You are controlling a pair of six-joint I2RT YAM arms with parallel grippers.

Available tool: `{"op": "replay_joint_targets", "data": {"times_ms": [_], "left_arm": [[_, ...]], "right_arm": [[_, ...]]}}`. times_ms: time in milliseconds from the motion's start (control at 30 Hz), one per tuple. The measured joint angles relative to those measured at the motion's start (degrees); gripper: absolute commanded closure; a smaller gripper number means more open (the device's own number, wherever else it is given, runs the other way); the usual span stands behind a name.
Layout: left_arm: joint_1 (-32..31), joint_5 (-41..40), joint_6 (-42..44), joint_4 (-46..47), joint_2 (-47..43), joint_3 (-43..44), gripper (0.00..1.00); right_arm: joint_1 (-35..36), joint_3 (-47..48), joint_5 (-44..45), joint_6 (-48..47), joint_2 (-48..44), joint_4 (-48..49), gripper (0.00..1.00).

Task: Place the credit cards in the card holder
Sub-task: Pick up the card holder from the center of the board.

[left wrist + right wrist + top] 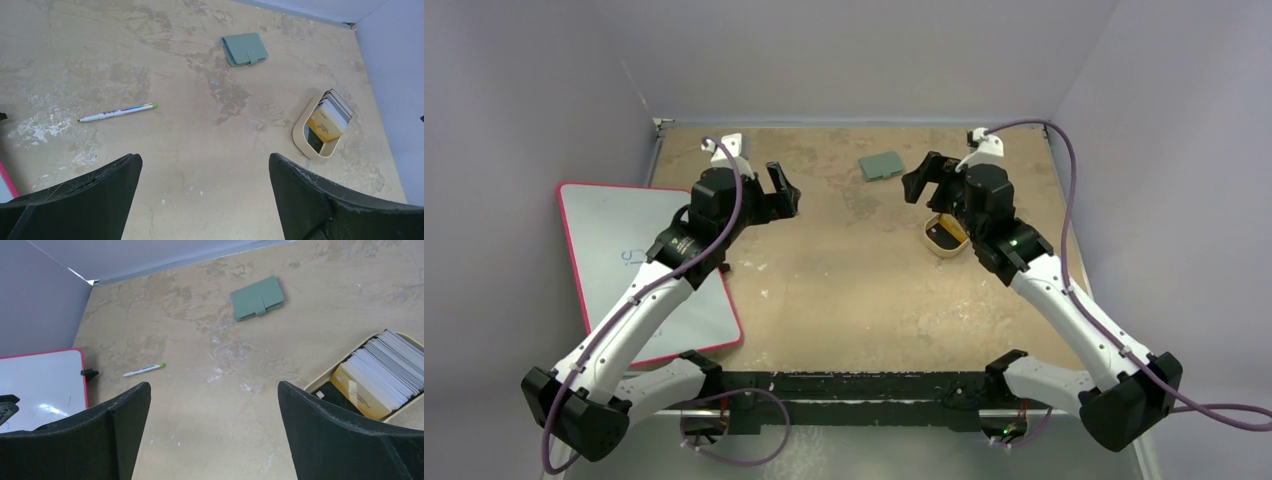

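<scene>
Seeing a whiteboard [649, 270] sitting at the table's [844, 300] left edge, pen [117, 112] lying near it. Holding the left gripper [204, 159] spread wide, gripping nothing. Spotting the card holder [882, 165] lying folded by the far edge. Holding the right gripper [214, 387] spread wide too, also empty. Finding the credit cards [330, 117] standing packed in a tan tray [298, 136] near the right edge.

Grey-green card holder [244, 49]; yellow, grey and black cards [385, 372]; tan tray [298, 134]; mottled beige tabletop [200, 150]; white board [40, 385] edged red.

The tray [320, 378] (holding credit cards [385, 371]) is cropped at right.
</scene>
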Motion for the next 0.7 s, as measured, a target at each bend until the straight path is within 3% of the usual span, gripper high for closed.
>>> {"op": "replay_joint_targets", "data": {"times_ms": [200,400,533,633,700], "left_arm": [[0.0,-0.42,0.04,-0.5,0.0,-0.02,0.01],[0.0,-0.48,-1.07,-0.44,-2.21,-4.37,0.01],[0.0,-1.73,-1.64,-2.01,-2.82,-6.75,0.01],[0.0,-4.85,-2.64,-3.37,-2.73,-6.82,0.0],[0.0,-6.54,-2.86,-4.24,-2.75,-6.82,0.02]], "right_arm": [[0.0,0.22,1.68,-1.64,4.85,4.2,0.03],[-0.13,5.31,7.76,-7.08,18.4,7.56,0.06],[-0.68,12.09,9.22,-10.95,29.62,8.94,0.38],[-1.9,18.45,8.72,-12.96,38.53,9.77,0.51],[-3.34,23.19,7.34,-13.44,44.37,9.79,0.55]]}}
